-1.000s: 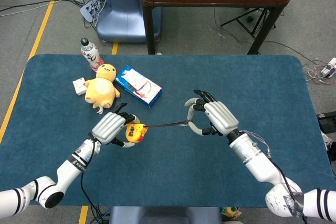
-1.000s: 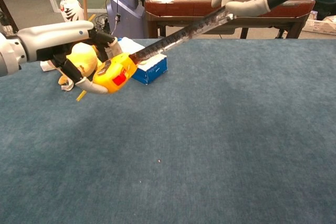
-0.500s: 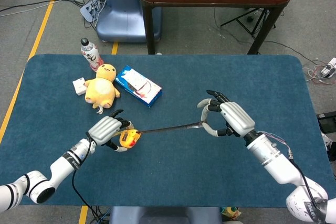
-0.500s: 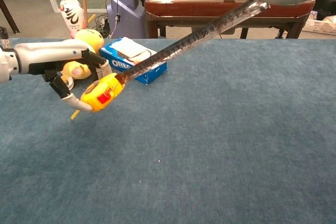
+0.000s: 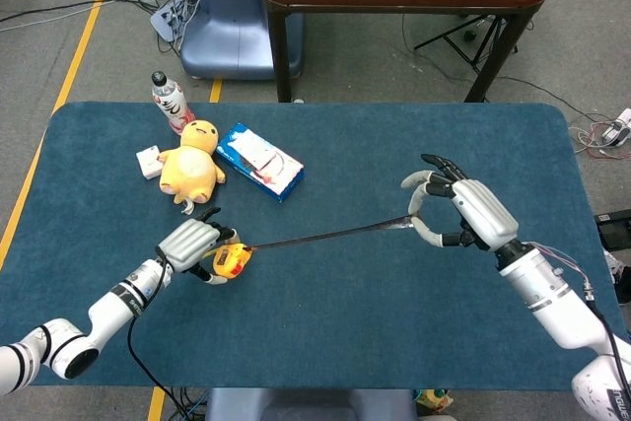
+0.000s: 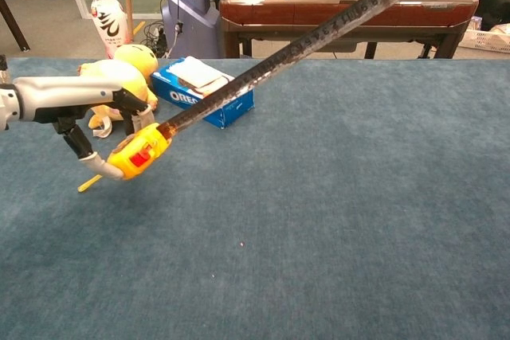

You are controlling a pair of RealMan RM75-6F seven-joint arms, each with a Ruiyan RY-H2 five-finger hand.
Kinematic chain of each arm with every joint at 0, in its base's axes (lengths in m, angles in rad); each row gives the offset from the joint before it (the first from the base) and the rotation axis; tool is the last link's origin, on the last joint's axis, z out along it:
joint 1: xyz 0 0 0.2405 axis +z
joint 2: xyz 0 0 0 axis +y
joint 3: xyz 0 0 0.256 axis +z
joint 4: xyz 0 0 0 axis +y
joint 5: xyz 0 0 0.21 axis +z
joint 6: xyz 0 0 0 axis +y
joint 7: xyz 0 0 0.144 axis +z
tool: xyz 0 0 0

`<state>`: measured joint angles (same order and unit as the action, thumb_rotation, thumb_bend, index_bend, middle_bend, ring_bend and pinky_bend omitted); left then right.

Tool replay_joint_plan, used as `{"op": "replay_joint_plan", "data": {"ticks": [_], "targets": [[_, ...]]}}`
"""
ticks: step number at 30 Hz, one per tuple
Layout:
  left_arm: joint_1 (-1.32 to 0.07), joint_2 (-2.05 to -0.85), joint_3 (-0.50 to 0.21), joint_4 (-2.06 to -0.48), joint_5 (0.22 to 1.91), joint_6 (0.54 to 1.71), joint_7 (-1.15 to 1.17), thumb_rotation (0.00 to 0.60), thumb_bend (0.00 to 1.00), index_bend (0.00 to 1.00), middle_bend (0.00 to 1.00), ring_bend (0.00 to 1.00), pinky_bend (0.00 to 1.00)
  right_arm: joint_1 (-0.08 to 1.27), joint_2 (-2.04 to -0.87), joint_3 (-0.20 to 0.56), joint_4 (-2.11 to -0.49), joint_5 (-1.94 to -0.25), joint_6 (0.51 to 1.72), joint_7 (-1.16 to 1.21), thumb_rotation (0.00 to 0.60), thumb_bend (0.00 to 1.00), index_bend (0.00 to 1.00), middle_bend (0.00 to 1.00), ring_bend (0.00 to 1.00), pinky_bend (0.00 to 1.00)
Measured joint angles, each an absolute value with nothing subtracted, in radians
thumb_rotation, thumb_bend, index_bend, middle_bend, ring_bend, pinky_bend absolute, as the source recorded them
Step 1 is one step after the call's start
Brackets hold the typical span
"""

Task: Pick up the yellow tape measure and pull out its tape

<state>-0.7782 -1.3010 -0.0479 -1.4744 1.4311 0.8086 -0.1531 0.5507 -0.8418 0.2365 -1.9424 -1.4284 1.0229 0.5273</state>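
Your left robot hand has the yellow tape measure wrapped in its fingers and lifted just off the blue counter, at the near left. Your right robot hand is pinching the end of the tape between thumb and a finger, the other fingers spread, well over to the right. The blade runs taut between them and rises toward the right; in the chest view it leaves the top edge, so that hand is seen only from the head camera.

The tape is already well out, so the job now looks to be one of keeping it clean. Pull along the line of the blade, not across it: any sideways drift at the right hand will probably twist or kink the strip at the case mouth. Keep the case mouth aimed at the pinch, and let the left wrist turn with it. Hold the case firmly, because the spring will want to drag it toward the right. Do not loosen the pinch while the blade is under tension, or it will likely snap back. The yellow plush duck and the Oreo box sit just behind the left hand, so keep that elbow from swinging back
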Motion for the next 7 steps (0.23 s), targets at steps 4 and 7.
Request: {"op": "replay_joint_plan", "data": {"ticks": [4, 7], "targets": [[-0.775, -1.299, -0.044, -1.48, 1.43, 0.811, -0.148, 0.6, 0.14, 0.54, 0.55, 0.33, 0.02, 0.536, -0.824, 0.232, -1.941, -1.446, 1.037, 0.558, 0.6, 0.58, 0.64, 0.31, 0.06, 0.0], [-0.774, -1.3, -0.044, -1.484, 1.432, 0.813, -0.147, 0.6, 0.14, 0.54, 0.55, 0.33, 0.02, 0.53, -0.815, 0.226, -1.939, -1.455, 1.04, 0.57, 0.6, 0.58, 0.64, 0.31, 0.06, 0.0]]}}
